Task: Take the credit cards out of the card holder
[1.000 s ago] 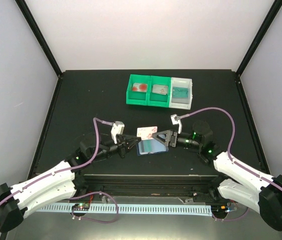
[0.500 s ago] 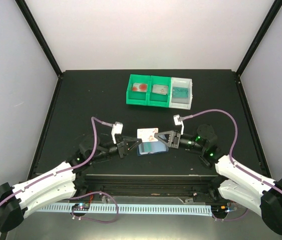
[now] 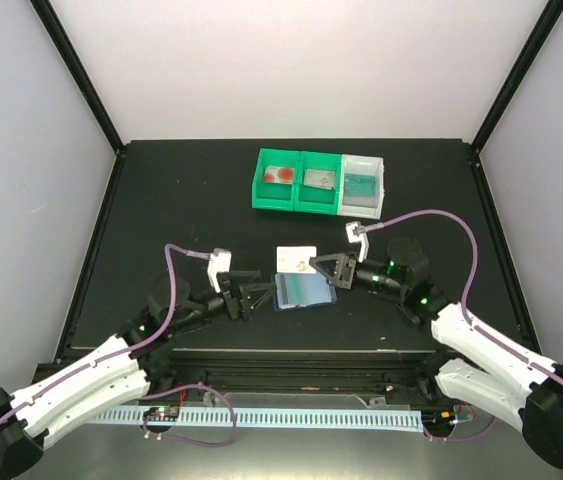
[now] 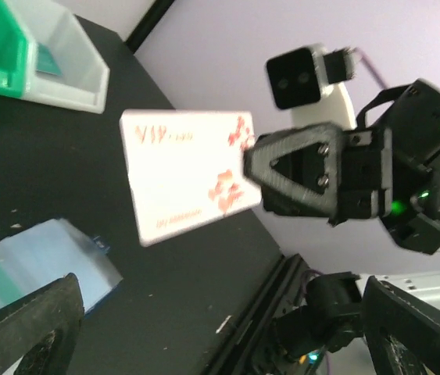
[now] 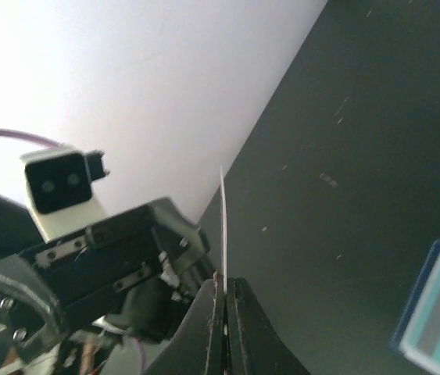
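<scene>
From above, the right gripper [image 3: 318, 267] pinches the white card [image 3: 295, 258] by one edge, just beyond the card holder [image 3: 303, 290] lying on the table; so slim a hold could let it swivel or drop. The left gripper [image 3: 258, 297], clamped a second ago, now gapes empty, backed off. The left wrist view shows the card clear of the holder. The right wrist view shows the jaws newly tight on the card's edge.

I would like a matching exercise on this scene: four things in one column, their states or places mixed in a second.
1 left gripper
2 right gripper
3 card holder
4 teal card

a in the white tray
b open, empty
c shut on the white card
d flat on the table

Pairs: 1-b, 2-c, 3-d, 4-a
</scene>
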Tool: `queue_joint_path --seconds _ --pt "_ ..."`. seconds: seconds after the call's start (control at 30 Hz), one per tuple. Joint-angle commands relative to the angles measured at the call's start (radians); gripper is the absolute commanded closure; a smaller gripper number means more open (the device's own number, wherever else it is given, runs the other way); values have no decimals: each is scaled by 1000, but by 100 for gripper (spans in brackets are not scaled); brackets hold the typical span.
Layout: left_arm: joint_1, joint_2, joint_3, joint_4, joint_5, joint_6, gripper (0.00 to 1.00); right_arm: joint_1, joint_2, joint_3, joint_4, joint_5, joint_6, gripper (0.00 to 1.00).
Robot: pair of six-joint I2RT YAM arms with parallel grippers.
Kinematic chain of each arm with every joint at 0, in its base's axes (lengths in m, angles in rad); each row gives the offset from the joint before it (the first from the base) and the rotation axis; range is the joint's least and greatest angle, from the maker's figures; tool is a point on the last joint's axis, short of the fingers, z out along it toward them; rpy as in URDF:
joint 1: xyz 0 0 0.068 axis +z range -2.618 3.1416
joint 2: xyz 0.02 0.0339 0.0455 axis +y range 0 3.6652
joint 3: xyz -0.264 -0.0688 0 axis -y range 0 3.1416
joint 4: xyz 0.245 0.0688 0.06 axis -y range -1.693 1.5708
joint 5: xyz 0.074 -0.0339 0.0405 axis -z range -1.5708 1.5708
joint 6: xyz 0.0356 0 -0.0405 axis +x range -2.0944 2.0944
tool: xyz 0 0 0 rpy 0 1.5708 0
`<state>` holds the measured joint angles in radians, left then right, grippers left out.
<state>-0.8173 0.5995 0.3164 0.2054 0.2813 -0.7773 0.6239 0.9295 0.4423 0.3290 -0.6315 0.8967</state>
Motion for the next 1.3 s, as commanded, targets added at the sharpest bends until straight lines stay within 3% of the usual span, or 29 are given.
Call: queue_joint_path --seconds 0.0,0.13,0.3,0.6,0.87,1.27 --pt "6 -66 7 -161 -113 57 1 -13 40 110 -183 125 -151 99" --pt "6 -108 12 -252 -166 113 1 -56 146 202 -232 141 -189 99" --pt "9 -161 22 -302 -135 227 1 -128 306 358 -305 160 -241 99" --pt "16 -140 31 -339 -76 320 1 -199 640 771 -533 302 -341 99" --pt "26 -54 55 -391 -64 282 1 -241 867 1067 -740 445 -367 99" --pt "29 -113 38 -386 -29 259 1 -264 1145 1363 -803 475 -347 99"
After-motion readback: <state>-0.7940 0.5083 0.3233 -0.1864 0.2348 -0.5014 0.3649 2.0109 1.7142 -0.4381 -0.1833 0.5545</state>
